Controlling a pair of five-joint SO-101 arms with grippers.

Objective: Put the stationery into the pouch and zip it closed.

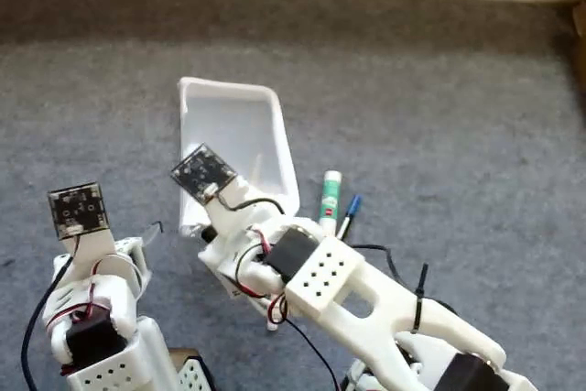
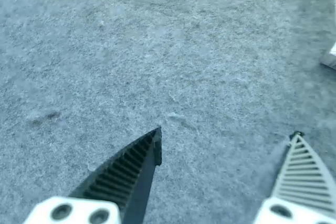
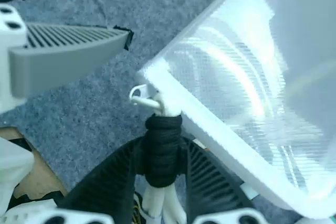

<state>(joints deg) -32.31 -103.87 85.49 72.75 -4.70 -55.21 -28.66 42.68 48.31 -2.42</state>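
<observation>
A white translucent pouch (image 1: 233, 135) lies on the grey carpet in the middle of the high view. My right gripper (image 3: 164, 167) is shut on the black cord zipper pull (image 3: 163, 132) at the pouch's (image 3: 247, 77) near left corner. A green glue stick (image 1: 330, 199) and a blue pen (image 1: 349, 213) lie side by side just right of the pouch. My left gripper (image 2: 226, 136) stands open over bare carpet, left of the pouch, with nothing between its fingers. In the high view it sits at the lower left (image 1: 149, 232). Its grey finger (image 3: 68, 51) appears beside the pouch corner in the right wrist view.
Grey carpet (image 1: 439, 89) covers the whole work surface, with open room behind and to the right of the pouch. A corner of the pouch (image 2: 331, 56) touches the edge of the left wrist view. The right arm's white body (image 1: 366, 299) crosses the lower middle.
</observation>
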